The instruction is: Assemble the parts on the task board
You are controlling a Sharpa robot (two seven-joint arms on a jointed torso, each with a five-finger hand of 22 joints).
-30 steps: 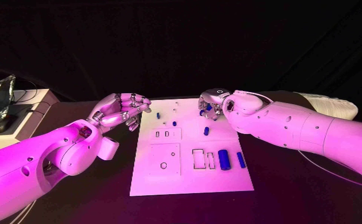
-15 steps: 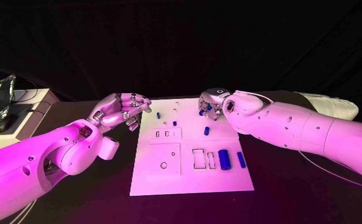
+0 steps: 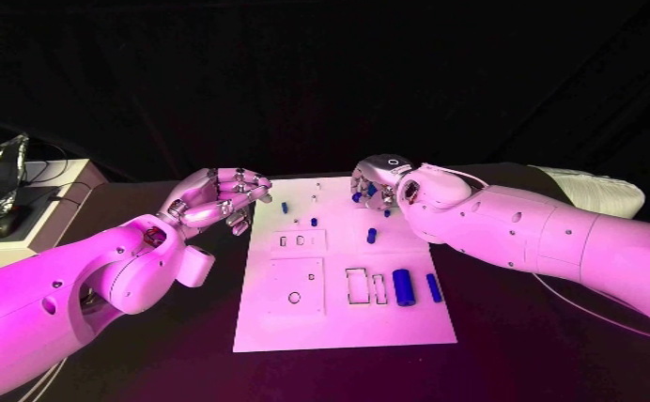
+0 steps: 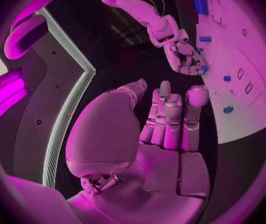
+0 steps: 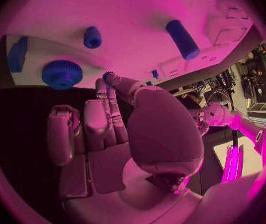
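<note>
Head view: right hand (image 3: 379,183) sits over the far right corner of the task board (image 3: 339,322), fingers curled down around a small blue part (image 3: 358,197) at its tips. Whether it actually pinches that part or only touches it, cannot tell. Just nearer the robot from that hand lies a short blue peg (image 3: 371,235), long axis running away from the robot; further back toward the robot stand a large blue cylinder (image 3: 402,286) and a slim blue bar (image 3: 434,287), both lying the same way, beside empty rectangular slots. Right hand is clearly the nearer one to all of these. Left hand (image 3: 217,197) hovers just off the board's left edge, fingers loosely curled, nothing in it.

Left wrist view: left hand (image 4: 164,129) fingers upright and together, empty; board (image 4: 251,50) lies ahead of the fingertips, right hand (image 4: 185,57) beyond on it.

Right wrist view: right hand (image 5: 117,124) fingertip touches a small ribbed blue piece (image 5: 110,76). Ahead of the fingers: round knurled blue knob (image 5: 62,74), small blue stud (image 5: 92,37), long blue cylinder (image 5: 182,39) lying slantwise.

Black table (image 3: 542,346), dark room behind, free space around the right hand.
</note>
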